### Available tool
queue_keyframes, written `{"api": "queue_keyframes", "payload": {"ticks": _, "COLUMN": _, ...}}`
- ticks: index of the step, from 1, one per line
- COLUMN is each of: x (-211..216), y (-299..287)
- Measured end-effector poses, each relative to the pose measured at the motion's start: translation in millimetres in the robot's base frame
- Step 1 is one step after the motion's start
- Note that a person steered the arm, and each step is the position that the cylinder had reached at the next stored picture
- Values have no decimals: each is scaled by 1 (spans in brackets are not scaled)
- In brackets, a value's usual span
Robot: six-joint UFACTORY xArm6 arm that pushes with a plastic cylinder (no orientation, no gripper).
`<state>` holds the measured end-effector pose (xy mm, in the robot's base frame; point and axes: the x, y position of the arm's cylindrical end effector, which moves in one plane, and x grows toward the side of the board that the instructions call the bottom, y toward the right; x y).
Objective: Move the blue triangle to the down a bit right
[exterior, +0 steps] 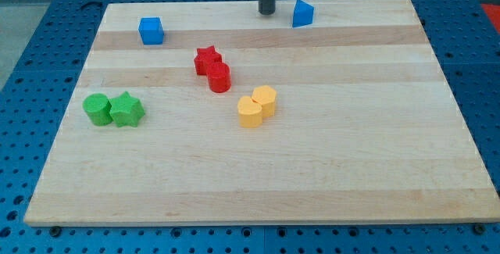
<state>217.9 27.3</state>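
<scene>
The blue triangle (302, 13) stands near the top edge of the wooden board (258, 168), right of centre. My tip (267, 11) rests on the board just to the triangle's left, a short gap apart, not touching it. The rod rises straight up out of the view's top.
A blue cube (151, 30) sits at the upper left. A red star (207, 59) touches a red cylinder (219, 77) near the middle. Two yellow blocks (257, 106) sit side by side below them. A green cylinder (98, 109) and a green star (126, 110) sit at the left.
</scene>
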Motion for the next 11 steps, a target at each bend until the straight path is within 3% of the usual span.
{"api": "queue_keyframes", "payload": {"ticks": 3, "x": 9, "y": 54}}
{"api": "queue_keyframes", "payload": {"ticks": 11, "x": 31, "y": 62}}
